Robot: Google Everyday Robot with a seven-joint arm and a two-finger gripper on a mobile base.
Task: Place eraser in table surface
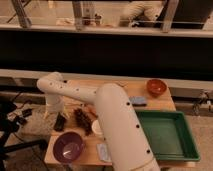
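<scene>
Your eraser (60, 122) lies flat on the desk (162, 104), close to its left edge. Its long axis runs almost front to back. The far end tips slightly right, up under the gripper (54, 111), and the near end points toward the purple bowl (68, 146). The gripper hangs just over that far end with its fingers spread wide, holding nothing. To the eraser's right you have a brown clump (82, 120), then a white cup (97, 128). The green tray (167, 136) sits at the desk's right side.
</scene>
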